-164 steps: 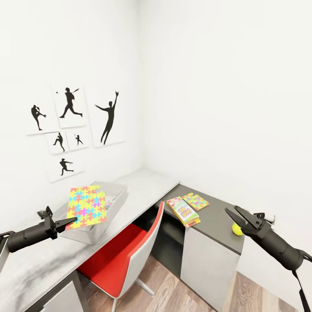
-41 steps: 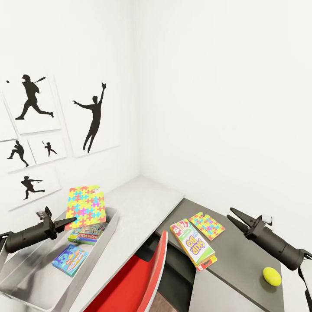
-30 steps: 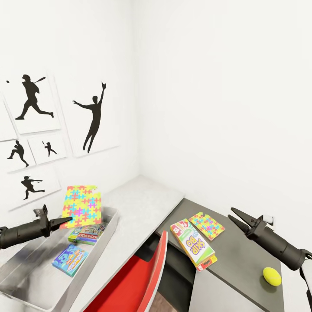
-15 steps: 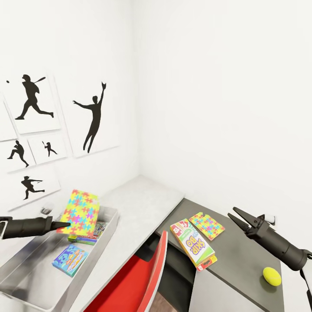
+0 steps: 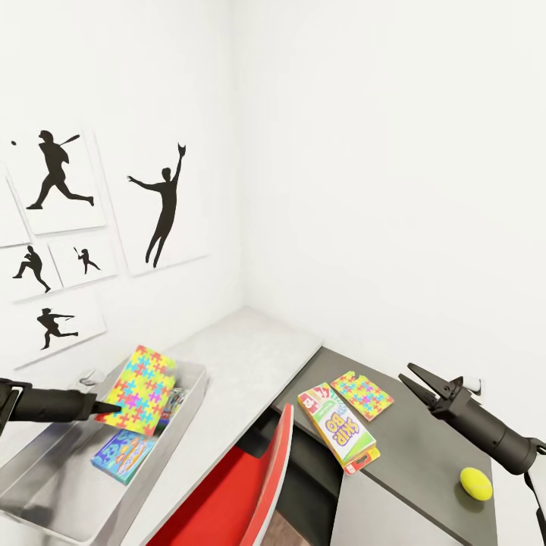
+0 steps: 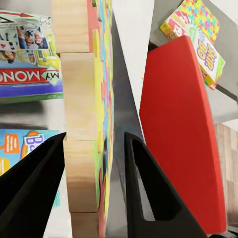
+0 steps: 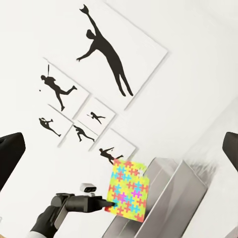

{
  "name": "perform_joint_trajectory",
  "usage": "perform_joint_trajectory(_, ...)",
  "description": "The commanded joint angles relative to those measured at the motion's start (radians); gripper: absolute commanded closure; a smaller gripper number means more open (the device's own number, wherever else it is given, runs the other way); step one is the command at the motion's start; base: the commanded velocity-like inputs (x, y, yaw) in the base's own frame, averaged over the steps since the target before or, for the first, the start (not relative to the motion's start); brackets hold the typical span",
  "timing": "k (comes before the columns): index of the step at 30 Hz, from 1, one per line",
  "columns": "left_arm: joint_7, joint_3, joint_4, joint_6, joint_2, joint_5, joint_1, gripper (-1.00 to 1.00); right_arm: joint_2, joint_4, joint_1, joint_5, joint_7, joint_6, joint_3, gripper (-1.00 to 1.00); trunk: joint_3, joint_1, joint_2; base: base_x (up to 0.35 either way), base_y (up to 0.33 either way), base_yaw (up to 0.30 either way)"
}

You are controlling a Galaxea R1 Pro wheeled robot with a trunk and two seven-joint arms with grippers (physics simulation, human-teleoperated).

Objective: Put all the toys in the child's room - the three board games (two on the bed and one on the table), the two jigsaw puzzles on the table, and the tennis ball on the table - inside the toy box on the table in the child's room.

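Note:
A jigsaw puzzle point(image 5: 141, 388) hangs tilted over the grey toy box point(image 5: 53, 497) on the pale table point(image 5: 254, 353), its lower edge down inside the box. My left gripper point(image 5: 110, 408) is shut on the puzzle's edge. In the left wrist view the puzzle's wooden edge point(image 6: 82, 148) stands between the black fingers point(image 6: 29, 191). A blue board game point(image 5: 121, 455) and a multicolour one point(image 5: 177, 400) lie in the box. The SKIP-BO game point(image 5: 339, 428), a second jigsaw point(image 5: 362, 395) and the tennis ball point(image 5: 475, 483) rest on the dark section. My right gripper point(image 5: 418, 381) hangs open above them.
A red chair point(image 5: 239, 485) is tucked under the desk between the toy box and the dark cabinet section point(image 5: 436, 455). Baseball silhouette posters point(image 5: 163, 201) hang on the left wall. The desk runs into the room's corner.
My left gripper has rolled and sunk, tilting the jigsaw puzzle and lowering it into the toy box over the multicolour game. The right arm has hardly moved.

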Motion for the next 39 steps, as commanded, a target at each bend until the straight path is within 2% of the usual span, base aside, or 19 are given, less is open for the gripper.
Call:
perform_joint_trajectory(1, -0.009, 0.002, 0.0, 0.009, 0.0, -0.022, -0.001, 1.0, 0.0, 0.0, -0.001, 0.002, 0.004, 0.004, -0.001, -1.0, -0.002, 0.0, -0.001, 0.0, 0.0, 0.0)
perform_joint_trajectory(5, -0.009, 0.005, 0.0, 0.007, 0.0, -0.112, -0.001, 1.0, 0.0, 0.0, -0.001, 0.002, 0.004, 0.004, -0.001, -1.0, -0.002, 0.0, -0.001, 0.0, 0.0, 0.0)
perform_joint_trajectory(8, -0.009, 0.004, 0.0, 0.006, 0.001, -0.135, -0.001, 1.0, 0.0, 0.0, -0.001, 0.002, 0.004, 0.004, -0.001, -1.0, -0.002, 0.0, -0.001, 0.0, 0.0, 0.0)
perform_joint_trajectory(27, -0.009, 0.003, 0.0, 0.005, 0.001, -0.145, -0.001, 1.0, 0.0, 0.0, -0.001, 0.002, 0.004, 0.004, -0.001, -1.0, -0.002, 0.0, -0.001, 0.0, 0.0, 0.0)
perform_joint_trajectory(31, -0.009, 0.002, 0.0, -0.028, -0.001, -0.145, -0.001, 1.0, -0.001, 0.0, -0.001, 0.002, 0.004, 0.004, -0.001, -1.0, -0.002, 0.0, -0.001, 0.0, 0.0, 0.0)
perform_joint_trajectory(32, -0.009, 0.002, 0.0, -0.035, -0.001, -0.145, -0.001, -1.0, -0.001, 0.0, -0.001, 0.002, 0.004, 0.004, -0.001, -1.0, -0.002, 0.0, -0.001, 0.0, 0.0, 0.0)
perform_joint_trajectory(39, -0.009, 0.003, 0.0, -0.047, -0.002, -0.145, -0.001, -1.0, 0.0, 0.0, -0.001, 0.002, 0.004, 0.004, -0.001, -1.0, -0.002, 0.0, -0.001, 0.0, 0.0, 0.0)
